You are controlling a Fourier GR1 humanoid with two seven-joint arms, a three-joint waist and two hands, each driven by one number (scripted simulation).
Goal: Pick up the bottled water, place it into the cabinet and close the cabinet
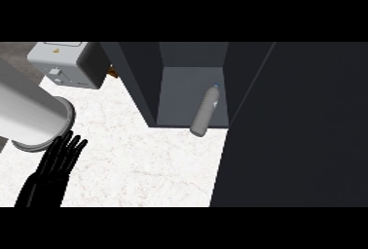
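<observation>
The bottled water (206, 110) is a pale, clear bottle lying inside the open dark grey cabinet (138, 82). It sits by the cabinet's right inner wall, its cap toward the back and its base at the front edge of the cabinet floor. No hand touches it. The cabinet door (295, 126) is a wide dark panel filling the right side of the view, swung open toward me. My left hand (52, 171) rests open at the lower left on the counter side, fingers straight and pointing up, well away from the bottle. My right hand does not show.
A grey box-shaped appliance (63, 62) stands at the back left. A thick light grey cylinder (28, 116) reaches in from the left edge, just above my left hand. White marble counter (144, 155) lies between the hand and the cabinet.
</observation>
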